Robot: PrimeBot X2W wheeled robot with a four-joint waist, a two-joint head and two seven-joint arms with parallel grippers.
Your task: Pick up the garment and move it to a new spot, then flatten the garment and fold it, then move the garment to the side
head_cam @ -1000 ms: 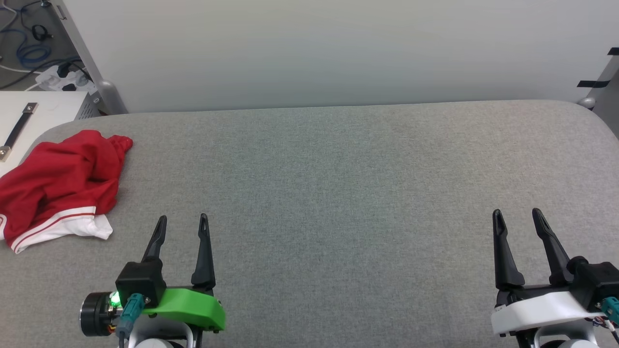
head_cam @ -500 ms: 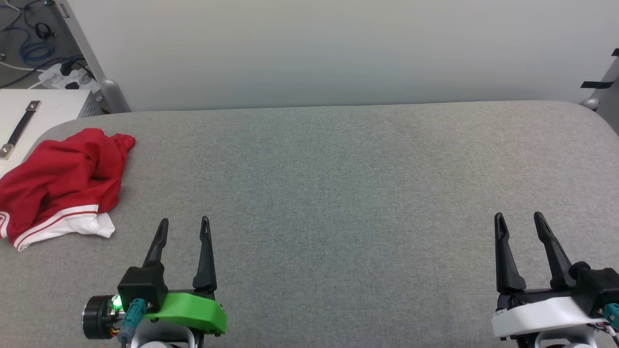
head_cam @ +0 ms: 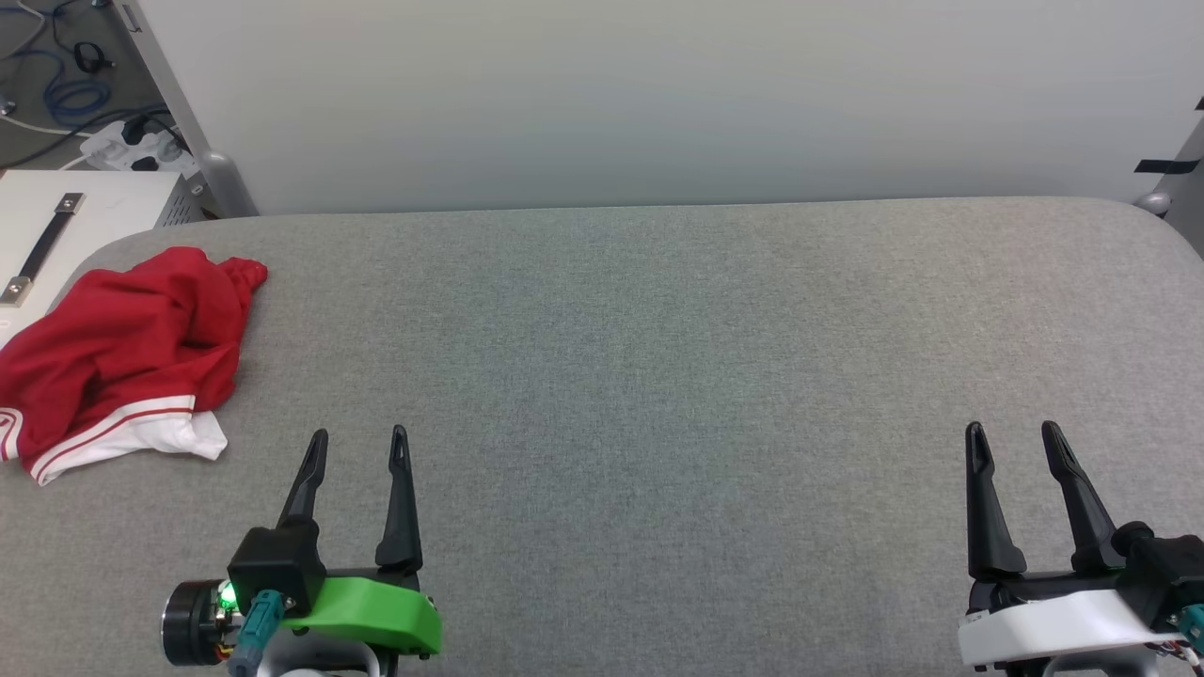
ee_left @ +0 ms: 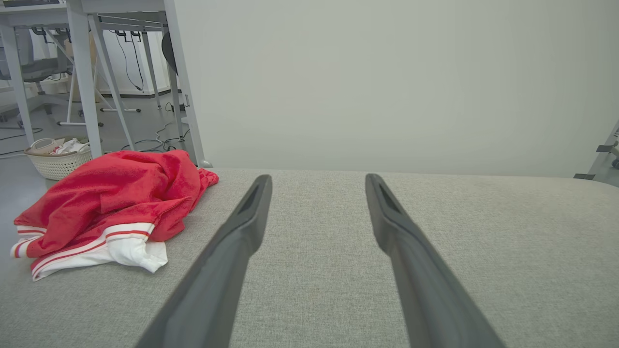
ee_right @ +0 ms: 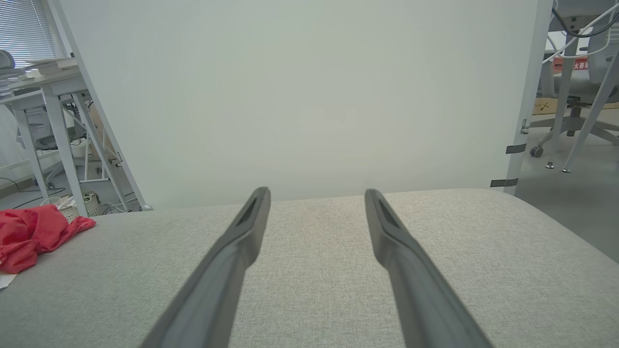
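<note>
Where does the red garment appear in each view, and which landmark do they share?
Head view: garment at far left, crumpled, beyond the left claw.
Left wrist view: garment at middle left, on the table.
Right wrist view: garment at left edge, partly cut off.
Shared landmark: the grey padded table under it.

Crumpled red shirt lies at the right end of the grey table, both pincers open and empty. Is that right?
Not quite: the head view shows the shirt at the left end of the table. The left pincer and right pincer are indeed open and empty.
</note>
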